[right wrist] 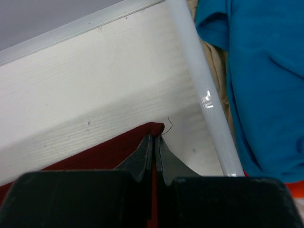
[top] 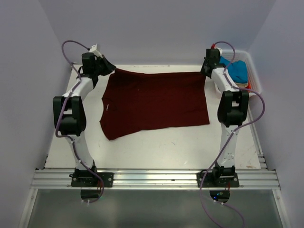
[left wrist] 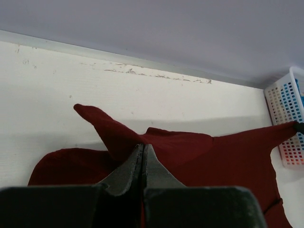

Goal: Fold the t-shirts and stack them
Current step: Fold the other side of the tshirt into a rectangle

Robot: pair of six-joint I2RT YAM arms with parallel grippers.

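The dark maroon t-shirt (top: 156, 102) lies spread across the far half of the white tabletop (top: 156, 147), its long side running left to right. Its near edge slants, reaching closest to the arm bases at the left. The far edge is drawn straight between the two hands, close to the tabletop's far edge.

The left hand (top: 112, 70) is at the shirt's far left corner. In its wrist view the fingers (left wrist: 135, 164) are pressed together with maroon cloth pinched between them, and a pointed flap of the shirt sticks out beyond them to the left.

The right hand (top: 204, 73) is at the far right corner. Its fingers (right wrist: 145, 152) are also pressed together, pinching the very tip of the cloth, where a loose thread curls up.

Just beside the right hand, at the far right corner of the tabletop, stands a white slatted basket (top: 254, 71). In it lie a bright blue t-shirt (right wrist: 266, 85), a cream t-shirt (right wrist: 216, 71) against the rim, and an orange-red t-shirt (right wrist: 294, 190) under the blue one.
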